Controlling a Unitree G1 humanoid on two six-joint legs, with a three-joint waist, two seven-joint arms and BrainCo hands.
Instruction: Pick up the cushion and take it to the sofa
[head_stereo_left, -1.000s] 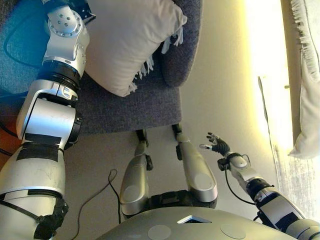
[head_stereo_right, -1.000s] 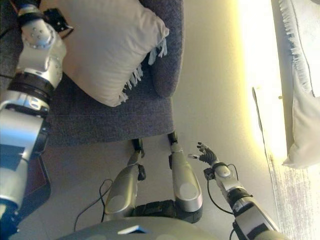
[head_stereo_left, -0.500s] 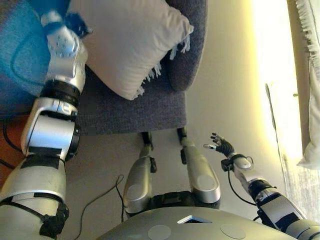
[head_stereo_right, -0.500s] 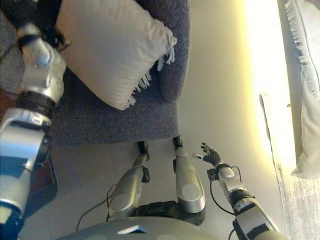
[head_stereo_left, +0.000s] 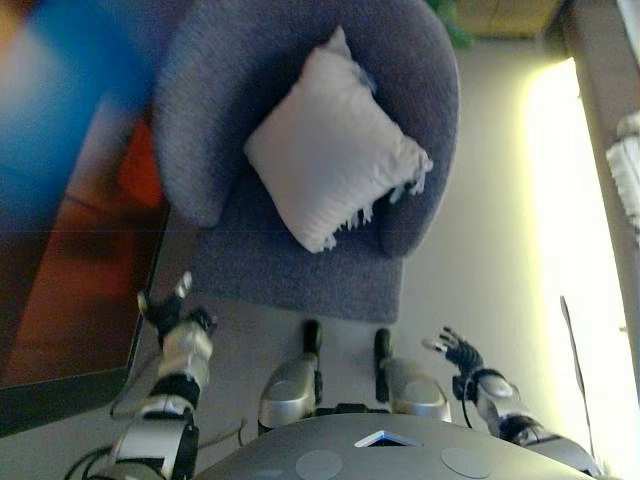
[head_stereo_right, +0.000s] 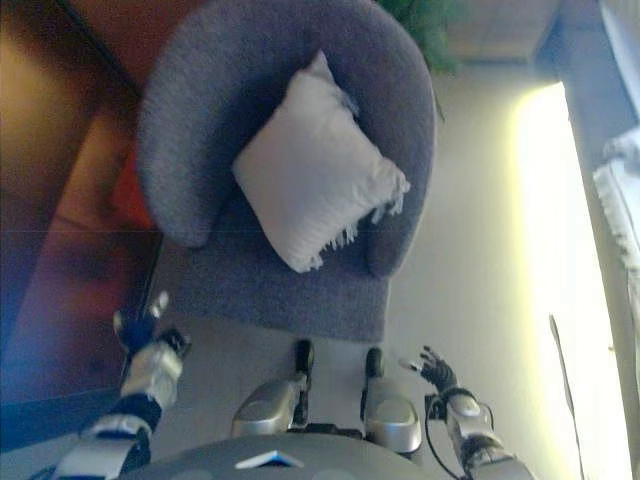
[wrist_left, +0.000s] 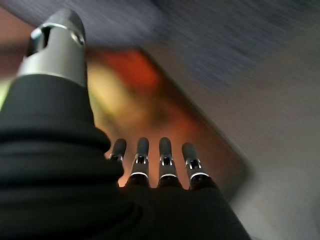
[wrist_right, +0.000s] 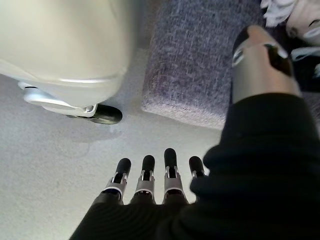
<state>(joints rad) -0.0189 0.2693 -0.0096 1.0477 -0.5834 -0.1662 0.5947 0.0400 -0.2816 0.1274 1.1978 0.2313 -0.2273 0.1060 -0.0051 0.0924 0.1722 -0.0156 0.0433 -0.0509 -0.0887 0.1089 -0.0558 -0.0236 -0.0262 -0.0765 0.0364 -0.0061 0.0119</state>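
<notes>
A white cushion (head_stereo_left: 332, 160) with a fringed edge lies on the seat of a rounded grey armchair (head_stereo_left: 225, 120), leaning on its back; it also shows in the right eye view (head_stereo_right: 310, 170). My left hand (head_stereo_left: 168, 312) is low at the left, over the floor in front of the chair, open and empty. In the left wrist view its fingers (wrist_left: 152, 155) are straight. My right hand (head_stereo_left: 457, 352) is low at the right, over the floor, open and empty. Its fingers (wrist_right: 155, 175) are straight in the right wrist view.
A dark reddish-brown panel or table (head_stereo_left: 80, 270) stands left of the armchair. A white fringed textile (head_stereo_left: 628, 170) shows at the right edge beside a bright strip of floor. A green plant (head_stereo_right: 425, 25) is behind the chair.
My left arm has come down from beside the cushion to the floor in front of the chair, empty. The camera has pulled back, so the whole armchair shows. The cushion stays on the chair.
</notes>
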